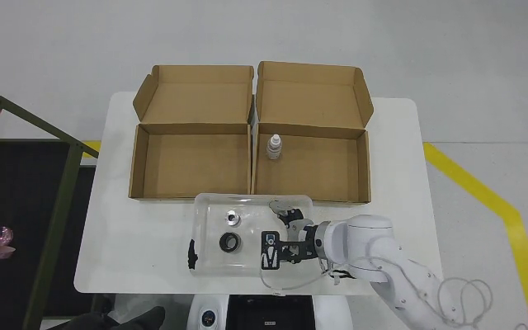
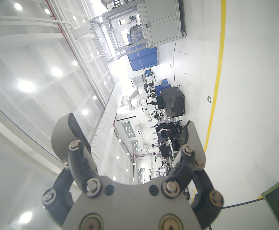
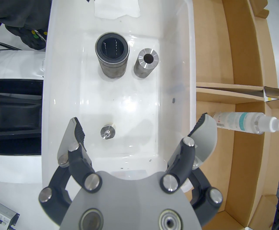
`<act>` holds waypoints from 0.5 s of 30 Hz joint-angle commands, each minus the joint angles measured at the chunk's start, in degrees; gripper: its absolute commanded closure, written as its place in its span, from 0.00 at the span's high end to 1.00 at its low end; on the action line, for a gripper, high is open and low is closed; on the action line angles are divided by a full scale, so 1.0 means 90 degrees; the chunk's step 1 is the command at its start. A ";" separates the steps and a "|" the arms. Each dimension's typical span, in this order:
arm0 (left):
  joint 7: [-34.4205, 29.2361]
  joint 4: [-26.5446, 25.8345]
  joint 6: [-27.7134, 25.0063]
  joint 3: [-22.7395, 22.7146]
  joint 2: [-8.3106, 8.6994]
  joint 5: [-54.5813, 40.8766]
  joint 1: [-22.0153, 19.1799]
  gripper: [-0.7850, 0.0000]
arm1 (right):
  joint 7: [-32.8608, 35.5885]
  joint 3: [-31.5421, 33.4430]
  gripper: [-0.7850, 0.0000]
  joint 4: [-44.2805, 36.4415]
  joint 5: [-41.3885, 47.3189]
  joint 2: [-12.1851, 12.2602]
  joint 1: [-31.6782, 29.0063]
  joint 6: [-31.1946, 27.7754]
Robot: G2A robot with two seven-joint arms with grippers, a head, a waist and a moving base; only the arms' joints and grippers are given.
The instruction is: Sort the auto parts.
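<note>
White table [image 1: 396, 140] bearing a clear tub [image 1: 210, 257], a cardboard box [image 1: 190, 165] and a second box [image 1: 322, 169] alongside.

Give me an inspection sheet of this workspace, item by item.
Surface: white table; left box and right box open side by side at the back, plastic tub in front of them.
Job's things: in the tub, large bearing, metal sleeve beside it, small stud apart from both; bottle in the right box.
Clutter: paper scrap at one end of the tub.
Pincers: right pincer open above the tub near the stud, touching nothing; left pincer open, holding nothing, pointing into the hall.
Cables: looped cable beside the right arm.
Surroundings: yellow floor line; dark frame.
</note>
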 commanded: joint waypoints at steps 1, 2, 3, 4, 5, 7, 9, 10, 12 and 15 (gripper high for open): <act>0.0000 0.0000 0.0000 0.0000 0.0000 0.0000 0.0000 1.00 | 0.0077 -0.0051 1.00 0.0039 -0.0040 0.0007 -0.0008 -0.0005; 0.0000 0.0000 0.0000 0.0000 0.0000 0.0000 0.0000 1.00 | 0.0095 -0.0081 1.00 0.0063 -0.0046 0.0008 -0.0010 0.0006; 0.0000 0.0000 0.0000 0.0000 0.0000 0.0000 0.0000 1.00 | 0.0131 -0.0115 1.00 0.0093 -0.0065 0.0009 -0.0008 0.0012; 0.0000 0.0000 0.0000 0.0000 0.0000 0.0000 0.0000 1.00 | 0.0150 -0.0154 1.00 0.0124 -0.0069 0.0009 -0.0005 0.0017; 0.0000 0.0000 0.0000 0.0000 0.0000 0.0000 0.0000 1.00 | 0.0165 -0.0188 1.00 0.0157 -0.0075 0.0008 0.0005 0.0026; 0.0000 0.0000 0.0000 0.0000 0.0000 0.0000 0.0000 1.00 | 0.0196 -0.0248 1.00 0.0224 -0.0089 0.0006 0.0036 0.0046; 0.0000 0.0000 0.0000 0.0000 0.0000 0.0000 0.0000 1.00 | 0.0229 -0.0301 1.00 0.0284 -0.0073 0.0003 0.0074 0.0057; 0.0000 0.0000 0.0000 0.0000 0.0000 0.0000 0.0000 1.00 | 0.0256 -0.0322 1.00 0.0310 -0.0070 0.0001 0.0098 0.0068; 0.0000 0.0000 0.0000 0.0000 0.0000 0.0000 0.0000 1.00 | 0.0334 -0.0370 1.00 0.0353 -0.0069 -0.0001 0.0139 0.0088; 0.0000 0.0000 0.0000 0.0000 0.0000 0.0000 0.0000 1.00 | 0.0452 -0.0437 1.00 0.0415 -0.0091 -0.0004 0.0186 0.0143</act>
